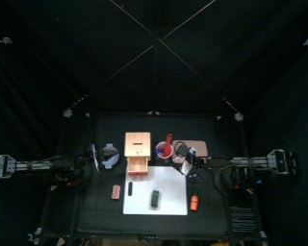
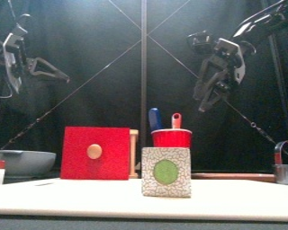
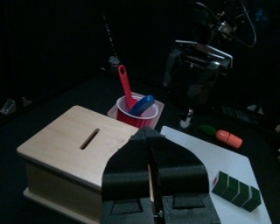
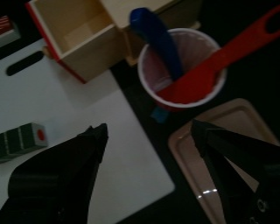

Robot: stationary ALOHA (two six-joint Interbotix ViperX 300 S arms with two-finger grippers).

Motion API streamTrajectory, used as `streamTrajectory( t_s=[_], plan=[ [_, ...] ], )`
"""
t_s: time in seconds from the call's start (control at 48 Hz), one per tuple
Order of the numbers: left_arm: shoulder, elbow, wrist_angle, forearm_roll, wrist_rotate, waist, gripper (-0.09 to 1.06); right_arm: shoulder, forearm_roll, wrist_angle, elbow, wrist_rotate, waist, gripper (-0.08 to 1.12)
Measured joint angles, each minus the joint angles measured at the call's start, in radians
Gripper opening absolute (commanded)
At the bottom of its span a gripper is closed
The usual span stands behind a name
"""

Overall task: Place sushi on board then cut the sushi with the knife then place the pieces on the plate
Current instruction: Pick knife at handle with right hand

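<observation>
Dark green sushi [image 1: 154, 199] lies whole on the white board [image 1: 169, 187], in the lower middle of the top view and apart from both grippers. In the front view it stands lowest and nearest, at centre, its end showing a green oval.

Behind the board, at the centre of the top view, sits the box [image 1: 138, 154], its red front facing the front view at centre left. Just right of the box stands the red cup [image 2: 172, 137], with the blue knife [image 2: 155, 119] and the red knife [image 2: 176, 119] upright in it. The pink tray [image 4: 241, 131] lies beside the cup. A bowl [image 2: 24, 162] sits at the left edge of the front view, and an orange toy [image 1: 194, 202] lies just off the board's lower right corner.

The left gripper [image 3: 153, 144] hangs at the upper left of the front view, above the bowl, jaws pressed together and empty. The right gripper [image 4: 149, 129] hangs at the upper right, above and to the right of the cup, jaws spread wide and holding nothing.
</observation>
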Motion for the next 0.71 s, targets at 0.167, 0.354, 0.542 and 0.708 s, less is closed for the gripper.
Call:
streamTrajectory(
  t_s=[0.167, 0.354, 0.542, 0.708],
  plan=[
    [0.0, 0.002, 0.0, -0.008, 0.002, 0.0, 0.08, -0.04, 0.12, 0.083, -0.038, -0.155, -0.055, 1.06],
    [0.0, 0.002, 0.0, -0.021, 0.002, 0.003, 0.08, -0.04, 0.304, 0.238, -0.121, -0.42, -0.107, 1.06],
    [0.0, 0.002, 0.0, -0.026, 0.0, 0.011, 0.08, -0.029, 0.532, 0.301, -0.186, -0.703, -0.265, 1.06],
    [-0.002, 0.002, 0.0, -0.032, 0.0, 0.017, 0.08, 0.029, 0.742, 0.344, -0.206, -0.937, -0.417, 1.06]
  ],
)
